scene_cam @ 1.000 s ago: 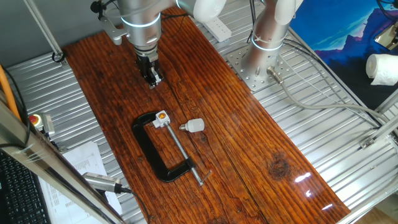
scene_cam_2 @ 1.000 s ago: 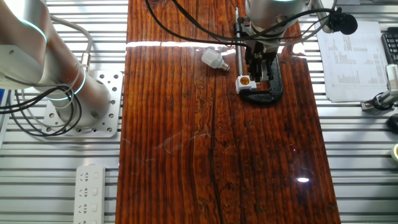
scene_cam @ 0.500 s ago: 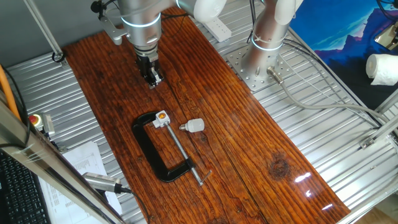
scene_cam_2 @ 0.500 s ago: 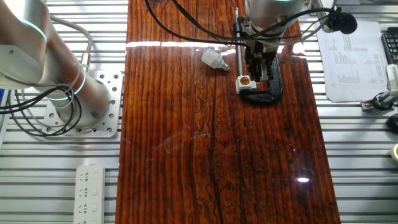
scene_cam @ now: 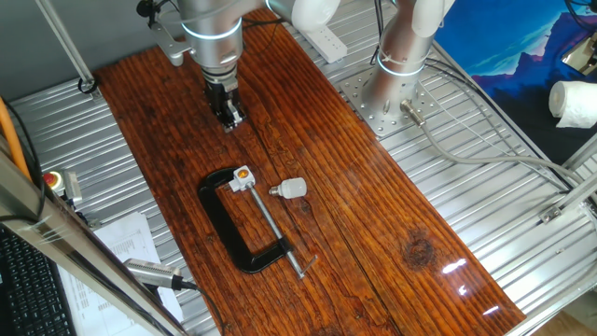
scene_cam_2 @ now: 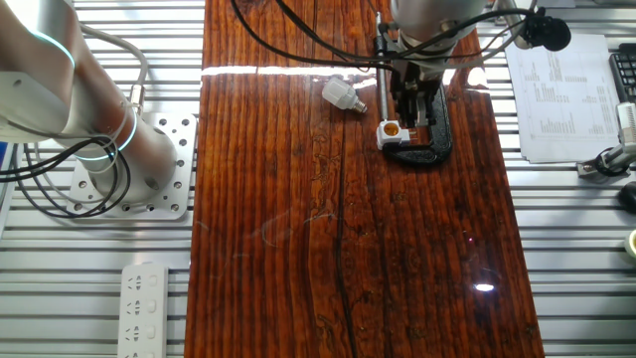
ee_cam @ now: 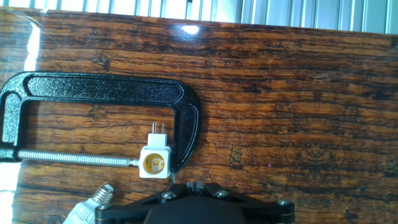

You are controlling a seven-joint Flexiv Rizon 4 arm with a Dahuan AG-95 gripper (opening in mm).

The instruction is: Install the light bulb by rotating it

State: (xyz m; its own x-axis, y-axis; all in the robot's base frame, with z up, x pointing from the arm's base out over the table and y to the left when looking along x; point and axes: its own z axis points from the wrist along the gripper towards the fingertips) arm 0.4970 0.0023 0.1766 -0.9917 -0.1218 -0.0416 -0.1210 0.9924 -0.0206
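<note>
The light bulb [scene_cam: 294, 188] is small, white and frosted, lying on its side on the wooden table with its silvery screw base pointing at the socket. In the other fixed view the light bulb [scene_cam_2: 341, 94] lies left of the white socket block with orange centre [scene_cam_2: 392, 130]. That socket [scene_cam: 242, 177] is held in a black C-clamp [scene_cam: 233, 229]. My gripper [scene_cam: 228, 118] hangs above the wood beyond the clamp, fingers together and holding nothing. In the hand view the gripper [ee_cam: 193, 185] sits at the bottom edge, the socket [ee_cam: 155, 162] just ahead and the light bulb [ee_cam: 93, 204] at the lower left.
The arm's base [scene_cam: 396, 65] stands on a metal plate at the table's right side. A power strip [scene_cam_2: 144, 298] lies on the slatted metal surface. A large white roll [scene_cam: 574, 103] is at the far right. Printed sheets [scene_cam_2: 556, 94] lie beside the board.
</note>
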